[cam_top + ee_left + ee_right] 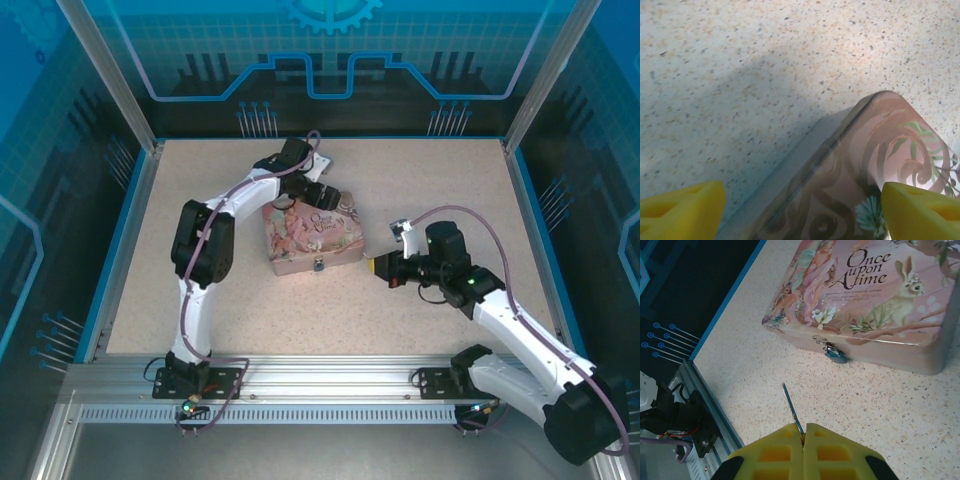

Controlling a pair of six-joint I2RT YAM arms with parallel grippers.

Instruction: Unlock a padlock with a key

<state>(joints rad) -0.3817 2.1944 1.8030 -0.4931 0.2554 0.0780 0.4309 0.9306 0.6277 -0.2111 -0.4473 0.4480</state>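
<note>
One speckled desk [237,294] carries two white arms and a single pink tin [310,235] lettered "Once upon A time". The left tool [325,195] sits at the tin's far edge. Its wrist camera shows what the overhead view cannot: the left tool's [800,215] two yellow fingers [682,210] spread wide, one past the tin's [850,165] side wall and one over the lid, with nothing gripped between them. The right tool [385,270] lies just right of the tin, high over the desk. From the overhead camera the one padlock [318,265] is a mere speck. The right wrist view brings it close, the padlock [832,352] hanging from the clasp on the tin's [865,290] front wall. That view alone shows the single dark key [791,409] pinched in the closed right tool [803,430], its blade aimed toward the padlock but well short of it.
</note>
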